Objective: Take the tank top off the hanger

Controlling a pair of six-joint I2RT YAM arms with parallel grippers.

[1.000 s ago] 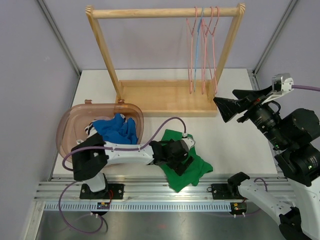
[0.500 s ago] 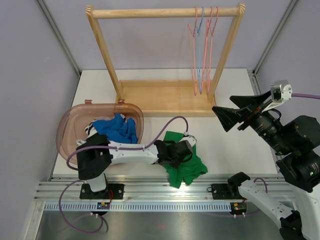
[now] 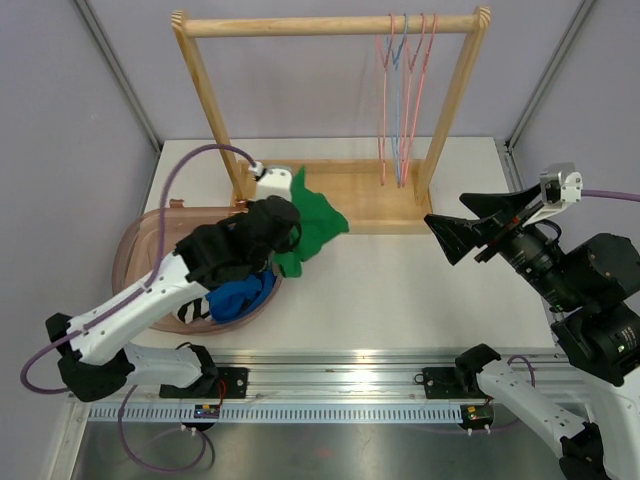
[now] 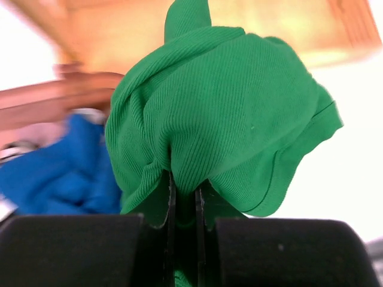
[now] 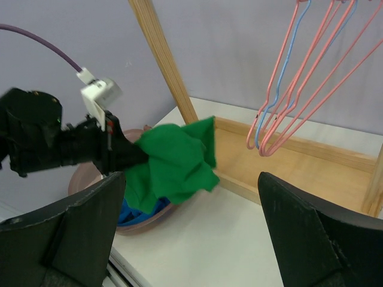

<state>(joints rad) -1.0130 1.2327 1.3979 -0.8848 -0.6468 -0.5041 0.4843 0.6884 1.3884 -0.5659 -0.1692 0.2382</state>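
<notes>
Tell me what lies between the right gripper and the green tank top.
Between right gripper and tank top: only bare table and the wooden rack base, per top and right wrist views.

The top camera looks down on the surface (image 3: 450, 290) from behind. The left wrist camera sits close against the tank top (image 4: 221, 107); the right wrist camera faces it from well apart.

Rack (image 3: 330, 195) sat at the far side of the table (image 3: 420, 290), hangers (image 3: 400, 100) bunched at the right end of its rail. Tub (image 3: 140, 250) was on the left, just near of the rack's left post, with a garment (image 3: 240, 297) in it. Left gripper (image 4: 184, 203) had the tank top (image 3: 312, 222) pinched over the tub's far-right rim, right gripper (image 3: 460, 215) way off to the right
</notes>
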